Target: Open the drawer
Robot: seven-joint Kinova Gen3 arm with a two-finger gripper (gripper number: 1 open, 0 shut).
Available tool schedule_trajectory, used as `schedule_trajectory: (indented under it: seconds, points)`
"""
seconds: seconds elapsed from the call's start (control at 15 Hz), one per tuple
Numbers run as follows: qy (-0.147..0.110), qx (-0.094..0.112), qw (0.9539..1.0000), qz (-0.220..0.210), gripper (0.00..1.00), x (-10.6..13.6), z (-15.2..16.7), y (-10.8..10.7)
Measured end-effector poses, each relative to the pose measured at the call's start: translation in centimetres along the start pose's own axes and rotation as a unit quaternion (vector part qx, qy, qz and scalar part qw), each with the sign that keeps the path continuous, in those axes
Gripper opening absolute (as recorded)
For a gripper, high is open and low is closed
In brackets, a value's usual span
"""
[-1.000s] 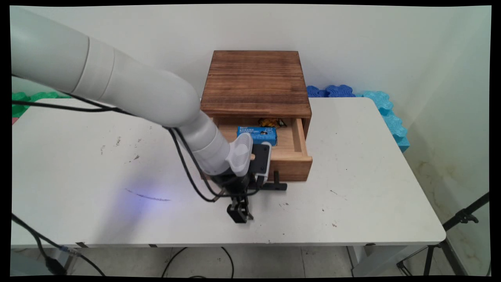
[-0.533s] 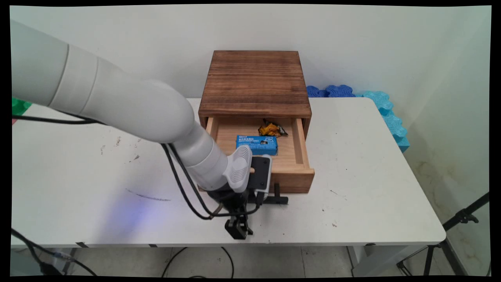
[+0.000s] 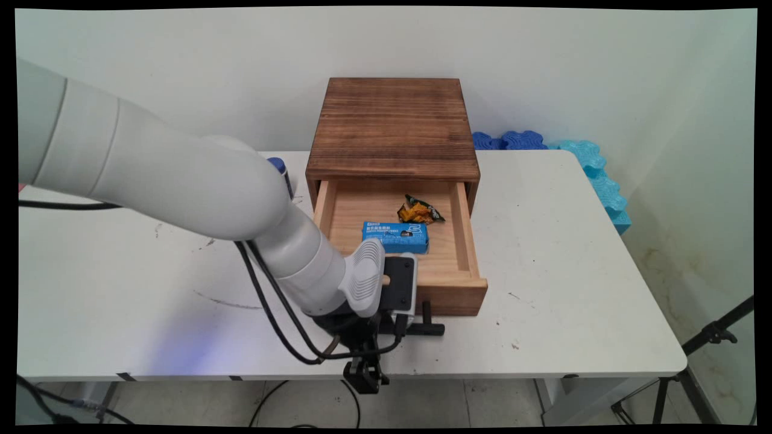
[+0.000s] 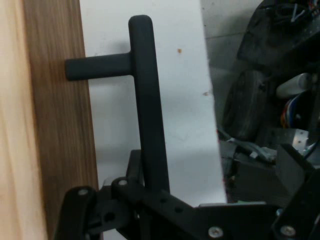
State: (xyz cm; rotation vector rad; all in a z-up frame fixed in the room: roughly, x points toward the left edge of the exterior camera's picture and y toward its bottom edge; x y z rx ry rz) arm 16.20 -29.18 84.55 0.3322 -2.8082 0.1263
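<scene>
A dark wooden box (image 3: 392, 126) stands at the back of the white table (image 3: 573, 271), and its pale drawer (image 3: 461, 292) is pulled far out toward the near edge. Inside the drawer lie a blue carton (image 3: 395, 236) and a crumpled orange snack wrapper (image 3: 417, 211). My gripper (image 3: 401, 325) sits low in front of the drawer, open around its black T-shaped handle (image 3: 429, 328). In the hand view the handle bar (image 4: 147, 100) runs down between the fingers of the gripper (image 4: 150, 200), with the drawer front (image 4: 55, 125) at the left.
A blue-capped object (image 3: 278, 166) peeks out behind the arm, left of the box. Blue and cyan foam pieces (image 3: 579, 157) lie along the table's far right edge. A black tripod leg (image 3: 711, 334) stands on the floor at the right. The table's near edge is just under my hand.
My gripper has moved toward the table's near edge with the handle, and the drawer has slid further out, showing more of the carton and wrapper.
</scene>
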Motion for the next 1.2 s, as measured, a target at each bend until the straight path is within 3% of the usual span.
schedule_trajectory:
  seconds: [1.2]
  points:
    - [0.010,-0.019,0.9997,-0.013,1.00,-1.2,-1.3,2.9]
